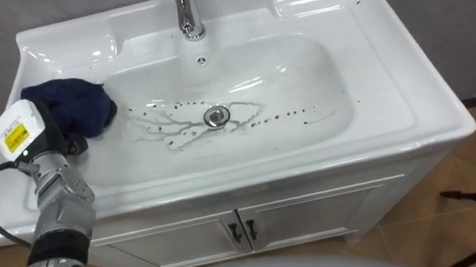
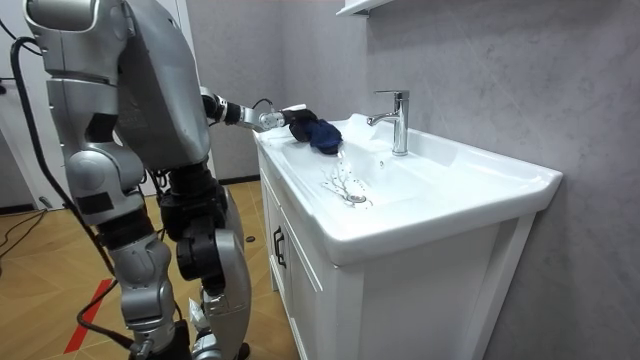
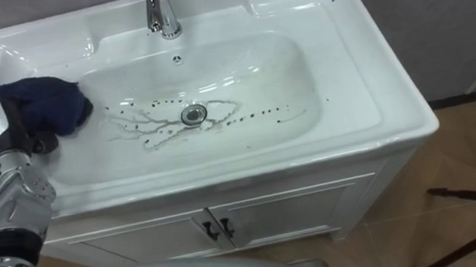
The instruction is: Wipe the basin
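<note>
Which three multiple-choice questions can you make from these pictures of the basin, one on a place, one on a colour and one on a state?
1. Where is the cloth?
A. On the floor
B. At the left side of the basin, by the left hand
C. In the middle of the bowl

2. What colour is the cloth?
A. White
B. Red
C. Dark blue

3. How does the bowl look around the drain?
A. Marked with dark streaks and spots
B. Spotless
C. Full of water

Answers:
1 B: the cloth lies bunched at the bowl's left edge, with the left hand against it.
2 C: it shows dark blue against the white basin.
3 A: thin dark lines and dots spread to both sides of the drain, and no water stands there.
</note>
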Available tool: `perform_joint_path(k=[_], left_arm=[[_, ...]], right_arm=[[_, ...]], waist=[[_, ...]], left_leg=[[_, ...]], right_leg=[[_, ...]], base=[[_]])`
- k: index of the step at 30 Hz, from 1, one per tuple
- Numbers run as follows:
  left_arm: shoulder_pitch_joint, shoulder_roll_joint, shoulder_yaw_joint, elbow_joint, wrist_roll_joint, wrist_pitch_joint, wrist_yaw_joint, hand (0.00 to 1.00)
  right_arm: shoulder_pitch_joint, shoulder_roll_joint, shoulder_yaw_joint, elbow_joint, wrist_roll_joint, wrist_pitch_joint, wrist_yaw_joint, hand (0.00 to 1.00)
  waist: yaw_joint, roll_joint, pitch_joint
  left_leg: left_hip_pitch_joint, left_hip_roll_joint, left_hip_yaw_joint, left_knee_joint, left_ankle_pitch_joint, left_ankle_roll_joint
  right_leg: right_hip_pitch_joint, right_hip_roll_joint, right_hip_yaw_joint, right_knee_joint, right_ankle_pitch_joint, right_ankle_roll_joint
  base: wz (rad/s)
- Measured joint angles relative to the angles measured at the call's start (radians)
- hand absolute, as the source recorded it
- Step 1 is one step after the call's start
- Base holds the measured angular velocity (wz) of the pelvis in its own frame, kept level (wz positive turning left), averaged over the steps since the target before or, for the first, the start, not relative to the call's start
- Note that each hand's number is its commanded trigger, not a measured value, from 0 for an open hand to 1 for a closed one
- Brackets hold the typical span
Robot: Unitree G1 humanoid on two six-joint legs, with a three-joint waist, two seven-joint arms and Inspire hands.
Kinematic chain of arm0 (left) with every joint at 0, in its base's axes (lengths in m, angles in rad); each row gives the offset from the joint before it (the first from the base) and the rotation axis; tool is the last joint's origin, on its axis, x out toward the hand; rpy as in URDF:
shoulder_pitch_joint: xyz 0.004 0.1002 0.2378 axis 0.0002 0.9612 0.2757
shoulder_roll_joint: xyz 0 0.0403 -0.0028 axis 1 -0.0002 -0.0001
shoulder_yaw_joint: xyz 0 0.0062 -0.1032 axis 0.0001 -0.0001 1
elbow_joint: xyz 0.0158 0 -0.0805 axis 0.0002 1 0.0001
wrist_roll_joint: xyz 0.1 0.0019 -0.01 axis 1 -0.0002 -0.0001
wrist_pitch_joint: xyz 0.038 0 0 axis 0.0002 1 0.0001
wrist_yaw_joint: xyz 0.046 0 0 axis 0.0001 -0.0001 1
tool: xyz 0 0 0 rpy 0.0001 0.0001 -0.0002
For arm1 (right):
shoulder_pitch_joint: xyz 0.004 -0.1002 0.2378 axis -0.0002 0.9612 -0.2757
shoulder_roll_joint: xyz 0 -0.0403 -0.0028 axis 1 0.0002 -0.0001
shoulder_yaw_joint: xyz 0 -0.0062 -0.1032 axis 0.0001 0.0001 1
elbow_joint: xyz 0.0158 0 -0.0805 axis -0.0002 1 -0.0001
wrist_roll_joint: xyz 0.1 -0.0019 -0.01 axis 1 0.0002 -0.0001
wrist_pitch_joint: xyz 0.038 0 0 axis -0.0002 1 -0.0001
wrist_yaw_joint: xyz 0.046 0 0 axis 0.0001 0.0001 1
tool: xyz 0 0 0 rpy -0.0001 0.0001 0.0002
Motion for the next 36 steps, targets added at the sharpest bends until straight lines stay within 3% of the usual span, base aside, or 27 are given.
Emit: perform_joint_path(k=[7,13,17,21,27,33,36], left_arm=[[-0.001,-0.003,0.0,0.005,-0.036,0.008,-0.001,1.0],[-0.015,-0.008,-0.003,-0.004,-0.153,0.008,-0.01,1.0],[-0.018,-0.011,-0.005,-0.038,-0.166,0.016,-0.03,1.0],[0.014,-0.011,-0.018,-0.139,-0.21,0.023,-0.067,1.0],[0.027,-0.016,-0.037,-0.338,-0.235,0.033,-0.095,1.0],[0.046,-0.019,-0.057,-0.525,-0.215,0.031,-0.082,1.0],[0.046,-0.018,-0.075,-0.581,-0.182,0.003,-0.077,1.0]], right_arm=[[-0.011,0.0,-0.004,0.0,0.007,0.006,-0.009,0.0],[-0.028,0.001,-0.006,0.005,0.016,0.002,-0.021,0.0],[-0.032,0.006,-0.006,0.005,0.016,-0.006,-0.027,0.0],[-0.037,0.004,0.021,0.015,0.038,-0.039,-0.031,0.0],[-0.07,0.005,0.043,0.041,0.05,-0.084,-0.039,0.0],[-0.082,0.006,0.056,0.06,0.035,-0.117,-0.038,0.0],[-0.075,0.007,0.064,0.06,0.007,-0.133,-0.038,0.0]], waist=[[0.0,0.01,-0.0052],[-0.002,0.031,-0.0034],[-0.008,0.034,-0.0031],[-0.003,0.029,0.0003],[0.02,0.019,0.0284],[0.026,0.018,0.0268],[0.025,0.022,0.0245]], left_leg=[[0.004,-0.001,-0.006,-0.004,0.0,0.0],[-0.004,-0.005,-0.013,0.004,0.0,0.001],[-0.022,-0.008,-0.038,0.012,0.0,0.001],[-0.033,-0.012,-0.055,0.017,0.0,0.001],[-0.06,-0.018,-0.074,0.037,-0.001,0.002],[-0.098,-0.02,-0.091,0.055,-0.001,0.002],[-0.096,-0.02,-0.092,0.055,-0.001,0.002]], right_leg=[[0.005,0.0,0.002,-0.002,-0.001,0.0],[0.003,-0.003,-0.006,0.001,-0.005,0.002],[-0.001,-0.006,-0.027,0.001,-0.007,0.002],[0.0,-0.009,-0.05,-0.003,-0.007,0.003],[-0.008,-0.012,-0.068,-0.017,-0.01,0.004],[-0.021,-0.015,-0.094,-0.013,-0.009,0.004],[-0.014,-0.014,-0.106,-0.01,-0.009,0.004]], base=[[0.0],[0.04],[0.17],[0.17],[0.13],[0.13],[0.1]])
